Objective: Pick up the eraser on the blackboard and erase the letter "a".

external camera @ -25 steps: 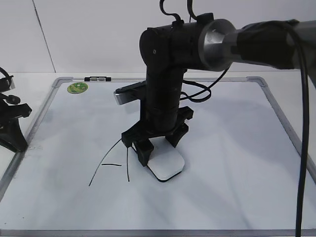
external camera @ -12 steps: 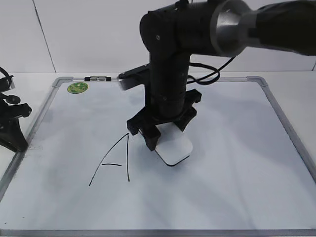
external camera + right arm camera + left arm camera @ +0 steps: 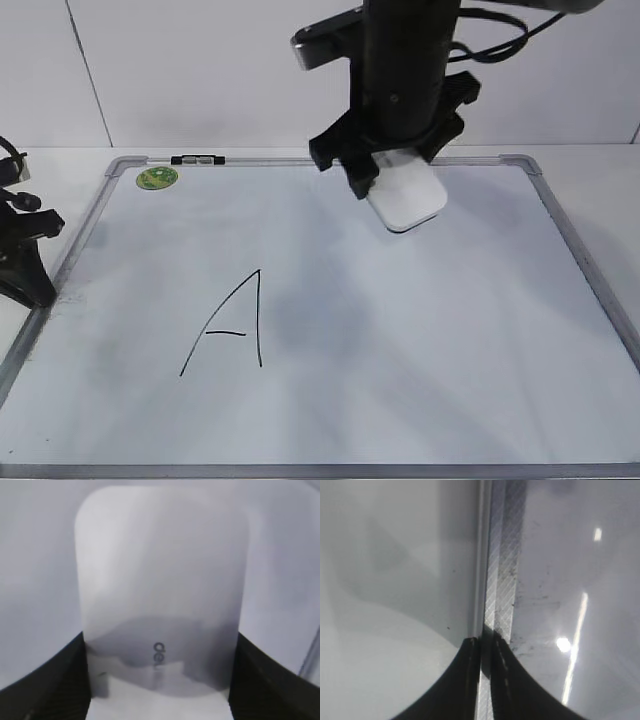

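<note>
The blackboard (image 3: 565, 230) is a white board in a silver-grey frame lying flat on the table. My right gripper (image 3: 395, 175) is shut on the white eraser (image 3: 408, 200) and holds it in the air above the board's far middle right. In the right wrist view the eraser (image 3: 160, 580) fills the gap between the fingers (image 3: 55, 680), grey lettering up. A large capital "A" (image 3: 230, 325) is drawn at the near left. No small letter "a" shows anywhere. My left gripper (image 3: 38, 290) is shut and empty at the board's left frame (image 3: 505, 555).
A round green magnet (image 3: 157, 178) and a black clip (image 3: 197, 159) sit at the board's far left corner. The right arm's black body and cables (image 3: 400, 60) hang over the far middle of the board.
My right gripper has risen off the board with the eraser and moved from beside the capital "A" to the far right. The whole "A" now shows. The left arm has not moved.
</note>
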